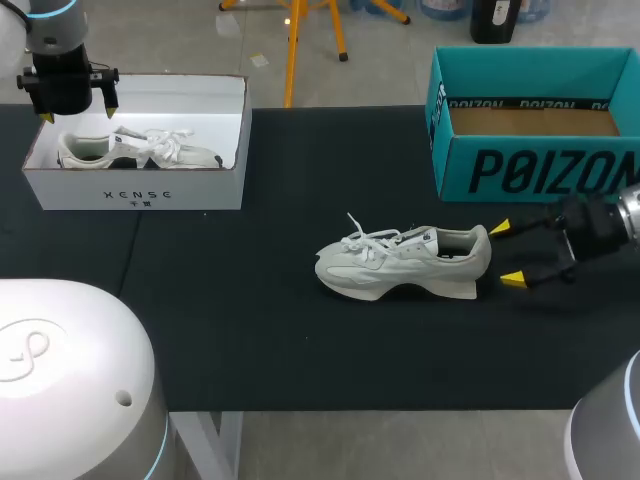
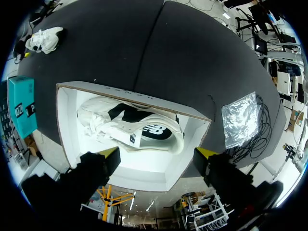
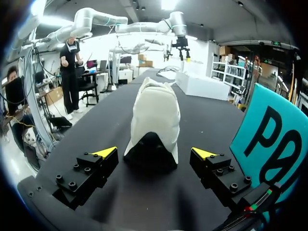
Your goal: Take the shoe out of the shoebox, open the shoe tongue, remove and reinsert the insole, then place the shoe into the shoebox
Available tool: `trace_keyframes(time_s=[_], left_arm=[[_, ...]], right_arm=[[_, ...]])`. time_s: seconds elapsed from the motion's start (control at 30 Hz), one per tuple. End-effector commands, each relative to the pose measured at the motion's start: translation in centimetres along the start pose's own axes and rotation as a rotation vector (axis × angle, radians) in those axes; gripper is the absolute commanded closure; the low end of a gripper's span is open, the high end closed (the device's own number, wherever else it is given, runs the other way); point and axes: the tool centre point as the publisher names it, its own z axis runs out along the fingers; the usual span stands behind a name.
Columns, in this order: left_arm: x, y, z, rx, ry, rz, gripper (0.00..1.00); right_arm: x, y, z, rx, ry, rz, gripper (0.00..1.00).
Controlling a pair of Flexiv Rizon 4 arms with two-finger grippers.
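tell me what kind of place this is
Probably a robotics test bench: a left gripper and right gripper at a black table holding a loose shoe, a white shoebox and a teal shoebox.

1. the left arm (image 1: 58,40) comes in at the far left corner of the head view, its dark wrist held upright.
2. the left gripper (image 1: 78,115) points straight down, and its yellow-tipped fingers (image 1: 45,117) are spread wide.
3. its own wrist view shows the left gripper (image 2: 159,154) with both tips well apart and gripping nothing.
4. the right arm (image 1: 625,215) comes in from the right edge, low and nearly level.
5. the right gripper (image 1: 506,253) points sideways toward the middle, its fingers (image 1: 513,279) spread wide.
6. its own wrist view shows the right gripper (image 3: 155,153) parted, with neither tip touching anything.
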Motion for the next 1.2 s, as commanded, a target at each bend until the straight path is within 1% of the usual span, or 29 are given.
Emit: trace_keyframes(time_s=[0.03,0.37,0.6,0.77,0.93,1.03,1.2], left_arm=[[-0.1,0.1,0.0,0.001,0.002,0.0,0.0],[-0.1,0.1,0.0,0.001,0.002,0.0,0.0],[-0.1,0.1,0.0,0.001,0.002,0.0,0.0],[-0.1,0.1,0.0,0.001,0.002,0.0,0.0],[-0.1,0.1,0.0,0.001,0.002,0.0,0.0],[-0.1,0.1,0.0,0.001,0.002,0.0,0.0],[-0.1,0.1,0.0,0.001,0.002,0.0,0.0]], right_arm=[[-0.4,-0.7,0.8,-0.025,-0.009,0.005,0.0],[0.0,-0.7,2.6,-0.059,-0.014,0.021,0.0],[-0.1,0.3,3.9,-0.07,-0.012,0.02,0.0],[-0.2,0.6,5.0,-0.076,-0.004,0.019,0.0],[-0.1,0.1,5.9,-0.074,0.015,0.024,0.0],[-0.1,-0.2,6.0,-0.078,0.017,0.033,0.0],[-0.1,-0.3,6.0,-0.083,0.01,0.037,0.0]])
